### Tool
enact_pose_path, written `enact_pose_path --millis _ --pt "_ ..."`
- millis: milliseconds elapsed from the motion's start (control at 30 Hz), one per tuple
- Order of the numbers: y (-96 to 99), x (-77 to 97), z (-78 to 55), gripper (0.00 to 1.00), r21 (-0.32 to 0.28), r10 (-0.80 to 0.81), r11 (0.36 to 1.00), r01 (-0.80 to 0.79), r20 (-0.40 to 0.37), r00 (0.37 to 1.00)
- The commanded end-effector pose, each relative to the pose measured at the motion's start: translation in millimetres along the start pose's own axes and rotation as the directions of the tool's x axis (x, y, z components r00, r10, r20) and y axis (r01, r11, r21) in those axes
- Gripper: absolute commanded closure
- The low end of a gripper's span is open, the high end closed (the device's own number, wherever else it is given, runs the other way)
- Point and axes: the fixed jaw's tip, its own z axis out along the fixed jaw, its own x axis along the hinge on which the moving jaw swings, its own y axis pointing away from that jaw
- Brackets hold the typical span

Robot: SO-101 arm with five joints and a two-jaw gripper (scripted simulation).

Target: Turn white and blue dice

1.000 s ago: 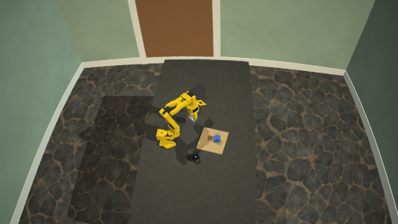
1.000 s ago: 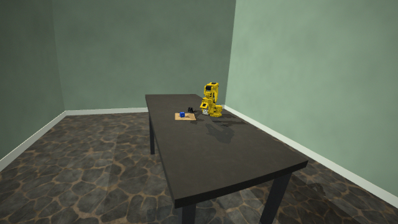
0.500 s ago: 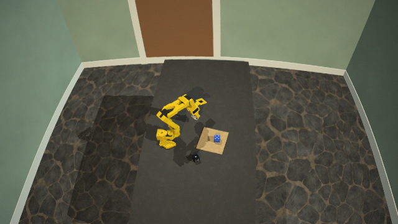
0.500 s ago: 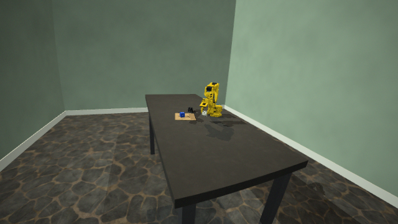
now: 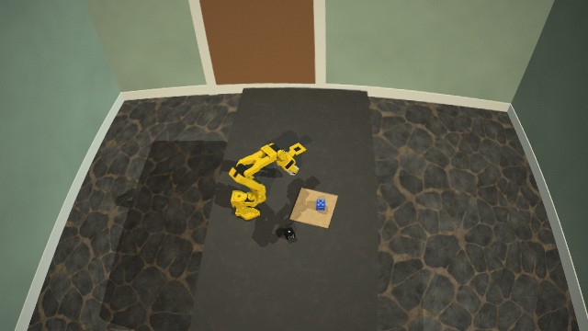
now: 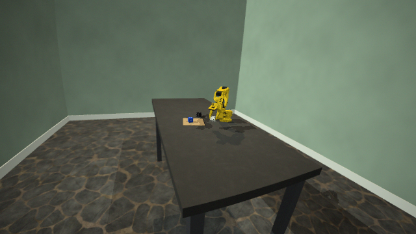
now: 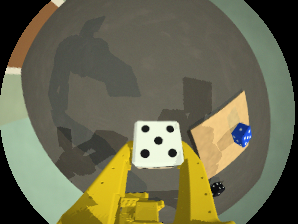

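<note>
Gripper clasps the white die, off the tan mat. Blue die sits on the mat (five up). Carry high, turn the five-pip face upward, and lower gently onto the mat, beside blue.

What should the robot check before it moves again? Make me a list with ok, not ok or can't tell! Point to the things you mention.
1. Gripper (image 5: 293, 171) (image 6: 211, 117) (image 7: 157, 150) shut on the white die (image 6: 212, 118) (image 7: 158, 144): ok.
2. White die on the mat (image 5: 305, 220) (image 6: 194, 123) (image 7: 212, 137): not ok, it's off to the side.
3. Blue die (image 5: 321, 205) (image 6: 190, 119) (image 7: 242, 135) on the mat: ok.
4. Blue die showing 5 on top: ok.
5. Black die (image 5: 289, 233) (image 6: 199, 114) (image 7: 218, 188) clear of the mat: ok.
6. Black die showing its starting number: cannot tell.
</note>
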Motion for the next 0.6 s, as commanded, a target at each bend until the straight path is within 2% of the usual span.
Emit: enact_pose_path --millis 0,167,400,467,567 --pt "-1.1 -7.1 -4.5 1.00 -0.001 0.002 1.000 -0.002 0.053 0.999" --pt "-1.4 -11.0 -2.0 1.00 -0.002 0.002 1.000 -0.002 0.097 0.995" --pt "-2.6 -23.0 3.9 1.00 -0.004 0.002 1.000 -0.001 0.243 0.970" --pt "-2.6 -23.0 3.9 1.00 -0.004 0.002 1.000 -0.001 0.243 0.970" --pt "-3.3 -28.2 5.3 1.00 -0.004 0.002 1.000 -0.001 0.312 0.950"
